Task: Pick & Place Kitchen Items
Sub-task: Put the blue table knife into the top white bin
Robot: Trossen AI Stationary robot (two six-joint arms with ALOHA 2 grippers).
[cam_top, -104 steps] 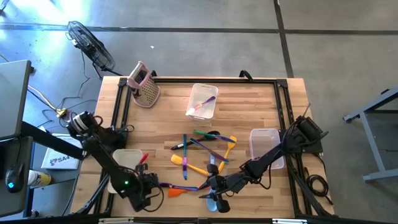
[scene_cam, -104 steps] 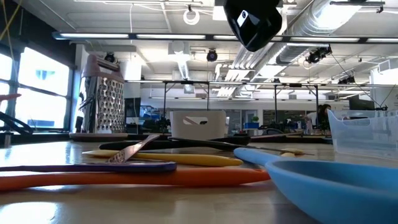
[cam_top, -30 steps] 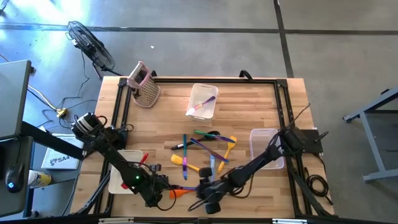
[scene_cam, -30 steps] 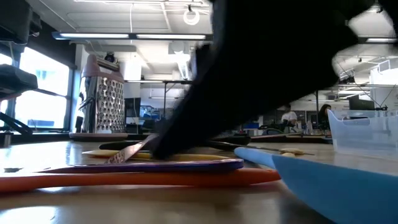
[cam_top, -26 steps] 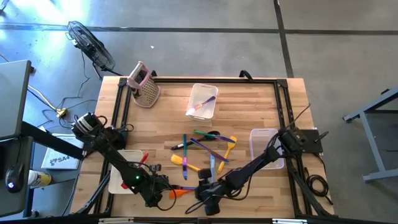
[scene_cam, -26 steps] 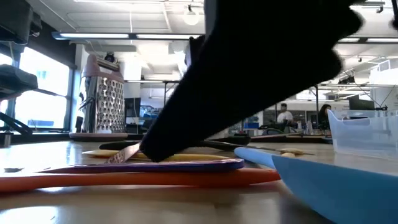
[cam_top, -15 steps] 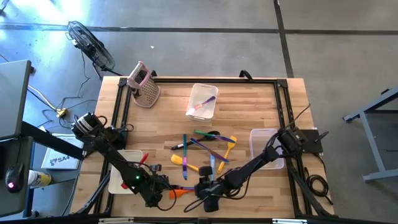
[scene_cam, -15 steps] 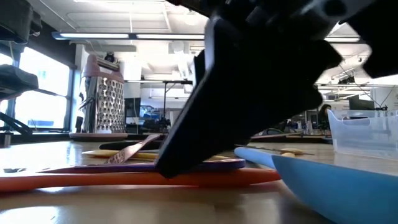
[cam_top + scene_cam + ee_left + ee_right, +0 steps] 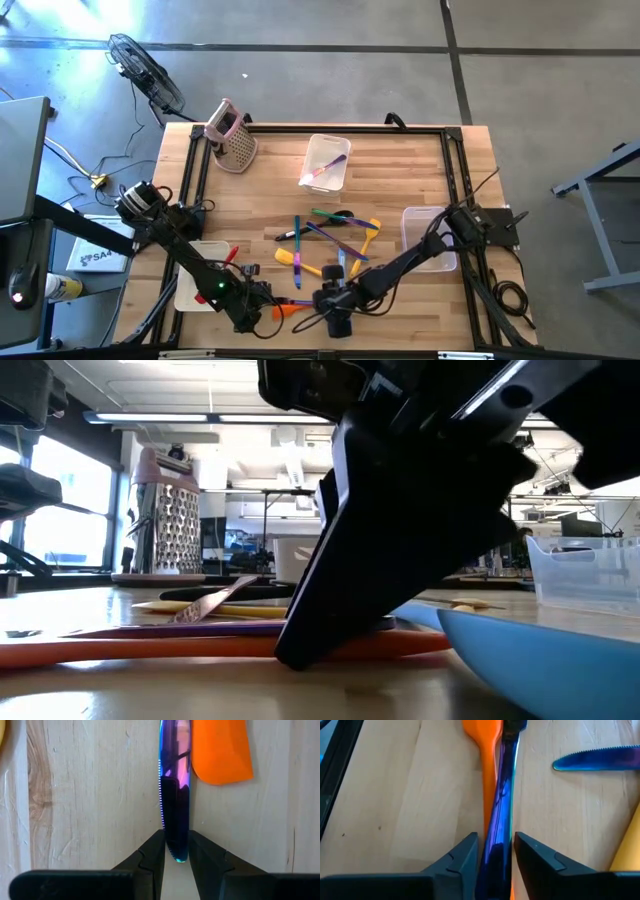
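A butcher-block table (image 9: pixel 400 170) stands on grey concrete; the low view alone shows a lit workshop behind, with the pink grater (image 9: pixel 165 520) on the far left. Near the table's front edge both arms meet over an iridescent purple knife (image 9: pixel 175 790) lying beside an orange spatula (image 9: pixel 220 750). The wrist views show what the high view hides: the left gripper (image 9: pixel 176 851) straddles the serrated tip, fingers slightly apart, while the right gripper (image 9: pixel 496 851) is closing around the handle.
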